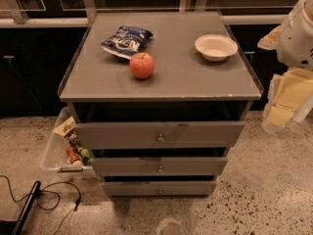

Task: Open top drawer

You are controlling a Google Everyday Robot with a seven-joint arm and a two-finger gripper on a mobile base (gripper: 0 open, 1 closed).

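A grey cabinet with three drawers stands in the middle of the camera view. The top drawer (159, 134) is the widest, with a small round metal knob (160, 138) at its centre. Its front stands out from the cabinet, and a dark gap shows between it and the cabinet top. The two narrower drawer fronts (159, 166) sit below it. My gripper (286, 99) is at the right edge, pale yellow below the white arm (297, 31). It is to the right of the cabinet and apart from the drawer and its knob.
On the cabinet top (98, 82) lie a blue chip bag (125, 40), a red apple (142, 65) and a white bowl (215, 47). A clear bin (51, 153) with snacks stands left of the drawers. A black cable (54, 197) lies on the speckled floor at the lower left.
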